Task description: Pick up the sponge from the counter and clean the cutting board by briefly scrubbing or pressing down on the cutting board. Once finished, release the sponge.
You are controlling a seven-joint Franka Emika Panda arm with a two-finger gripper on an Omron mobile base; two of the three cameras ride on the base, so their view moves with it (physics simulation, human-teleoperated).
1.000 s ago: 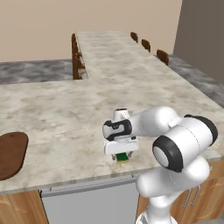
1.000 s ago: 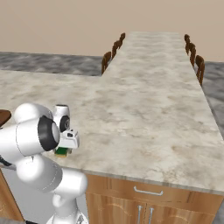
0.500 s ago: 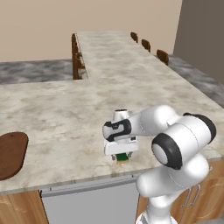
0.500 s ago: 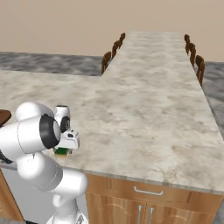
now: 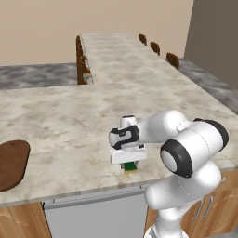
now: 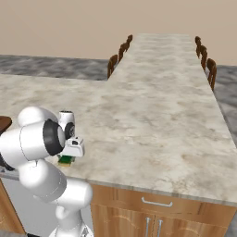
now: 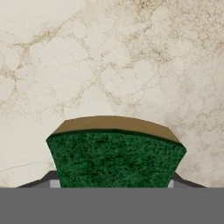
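Green on top and yellow underneath, the sponge [image 7: 114, 159] lies flat on the counter [image 5: 69, 121] with its green side facing up. In the hand view its short side runs across the picture, from one dark finger tip to the other. The finger tips [image 7: 49, 178] sit tight against its two long sides, so the gripper [image 5: 128, 163] is closed on the sponge. The sponge rests on the stone and does not look lifted.

In the left base view the sponge [image 5: 129, 166] peeks out just below the white hand, close to the front edge of the counter. In the right base view it [image 6: 66, 160] shows as a small green and yellow bit under the gripper [image 6: 69, 155], also near the front edge.

Far off to the left in the left base view lies the cutting board [image 5: 11, 163]. It is dark brown and flat, with a round end. Its long side points from the front edge toward the back of the counter. It is well apart from the sponge, with bare stone between them. Part of it runs out of the picture.

Brown chairs [image 5: 83, 69] stand along the long part of the counter farther back. Wood cabinets [image 6: 152, 215] sit under the stone top.
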